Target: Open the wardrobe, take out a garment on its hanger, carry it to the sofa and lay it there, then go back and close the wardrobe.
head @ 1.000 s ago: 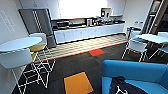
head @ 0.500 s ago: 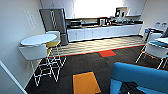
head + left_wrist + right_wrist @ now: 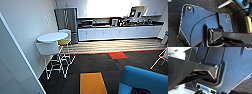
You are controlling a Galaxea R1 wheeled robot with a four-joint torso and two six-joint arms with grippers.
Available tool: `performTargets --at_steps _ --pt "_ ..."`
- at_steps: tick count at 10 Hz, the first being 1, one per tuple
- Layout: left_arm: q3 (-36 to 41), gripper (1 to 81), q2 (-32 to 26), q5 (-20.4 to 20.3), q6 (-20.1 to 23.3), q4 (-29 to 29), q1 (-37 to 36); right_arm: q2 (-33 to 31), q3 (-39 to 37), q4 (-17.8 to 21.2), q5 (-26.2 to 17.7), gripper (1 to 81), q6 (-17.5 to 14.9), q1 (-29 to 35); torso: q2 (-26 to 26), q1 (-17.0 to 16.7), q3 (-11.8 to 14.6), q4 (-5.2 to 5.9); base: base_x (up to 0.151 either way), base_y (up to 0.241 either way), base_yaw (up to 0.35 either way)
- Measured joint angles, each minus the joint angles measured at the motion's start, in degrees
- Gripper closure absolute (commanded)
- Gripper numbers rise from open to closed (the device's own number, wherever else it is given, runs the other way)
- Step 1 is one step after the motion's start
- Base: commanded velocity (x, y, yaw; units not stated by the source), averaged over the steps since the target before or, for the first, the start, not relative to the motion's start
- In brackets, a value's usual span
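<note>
Head view, left to right. A white wall (image 3: 27,32) runs along the left edge. Beside it stands a round white table (image 3: 52,37) on thin white legs, with a white stool (image 3: 48,48) in front of it and a yellow-seated stool (image 3: 64,42) touching its far side. Behind these stands a grey steel fridge (image 3: 67,20), and next to the fridge a long run of white kitchen cabinets (image 3: 117,32) under a dark counter carrying small appliances. A strip of pale wood floor (image 3: 112,46) lies before the cabinets. The nearer floor is dark carpet (image 3: 90,63) with a red tile (image 3: 118,55) and an orange tile (image 3: 92,83).

At the lower right is the sofa (image 3: 145,80), bright blue with a curved back. A dark mass, possibly the garment (image 3: 140,91), lies at its lower edge; this cannot be confirmed. A white chair leg (image 3: 157,62) shows at the right edge.

Left wrist view: the robot's dark plate hangs over dark carpet, with blue upholstery in one corner. Right wrist view: the plate again, over carpet. The state of the fingers of either arm cannot be told, nor can any hold or contact.
</note>
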Motion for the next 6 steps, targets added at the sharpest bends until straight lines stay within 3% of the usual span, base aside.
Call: performTargets --at_steps 6 --pt "0.0 1.0 0.1 0.0 0.0 0.0 0.0 0.1 -0.1 0.0 0.0 1.0 0.0 0.0 0.0 0.0 0.0 0.0 0.0 0.0 0.337"
